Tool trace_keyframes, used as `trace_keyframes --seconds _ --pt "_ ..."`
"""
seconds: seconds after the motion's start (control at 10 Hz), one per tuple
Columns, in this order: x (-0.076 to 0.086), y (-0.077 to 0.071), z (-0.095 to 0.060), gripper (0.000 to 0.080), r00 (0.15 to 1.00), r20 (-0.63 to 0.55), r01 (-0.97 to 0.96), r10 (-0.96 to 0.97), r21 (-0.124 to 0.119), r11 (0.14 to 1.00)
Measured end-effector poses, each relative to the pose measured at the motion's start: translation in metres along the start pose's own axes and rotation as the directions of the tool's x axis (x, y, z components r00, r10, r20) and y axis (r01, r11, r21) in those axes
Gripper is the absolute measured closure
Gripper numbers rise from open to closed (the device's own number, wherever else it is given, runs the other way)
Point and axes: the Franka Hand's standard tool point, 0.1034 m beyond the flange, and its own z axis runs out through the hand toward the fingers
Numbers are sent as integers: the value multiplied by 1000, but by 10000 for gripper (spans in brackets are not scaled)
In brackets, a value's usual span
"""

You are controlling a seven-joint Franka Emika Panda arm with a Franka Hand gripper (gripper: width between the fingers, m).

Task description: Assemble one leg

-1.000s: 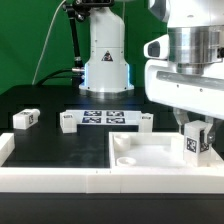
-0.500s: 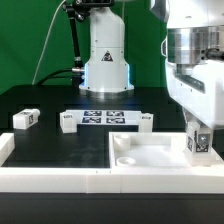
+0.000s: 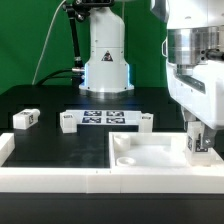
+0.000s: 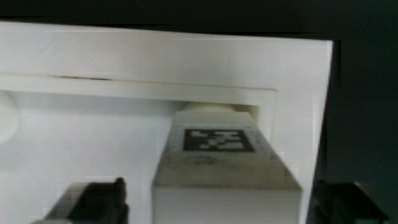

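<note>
One leg (image 3: pixel 198 144), a small white block with a black-and-white tag, stands upright in the white tray-like tabletop (image 3: pixel 150 160), at its corner on the exterior view's right. My gripper (image 3: pixel 198 133) is straight above it, with the jaws on either side of its top. In the wrist view the leg (image 4: pixel 221 150) lies between the two dark fingers (image 4: pixel 100 202), and a slim gap shows on each side. The gripper (image 4: pixel 222 205) is open. Three more legs lie on the black table: one on the exterior view's left (image 3: pixel 25 119), one in the middle (image 3: pixel 67 123) and one behind the tabletop (image 3: pixel 144 123).
The marker board (image 3: pixel 103 117) lies flat behind the tabletop. The robot's white base (image 3: pixel 106 60) stands at the back. A white rail (image 3: pixel 50 180) runs along the front edge of the table.
The gripper turned, and the leg turned with it so its tag faces away. In the last half second the jaws opened and let go of the leg.
</note>
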Motion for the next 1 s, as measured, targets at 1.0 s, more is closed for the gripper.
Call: trace_keyframes --seconds 1.0 --pt "-3 -4 -4 150 441 -9 896 -898 -49 440"
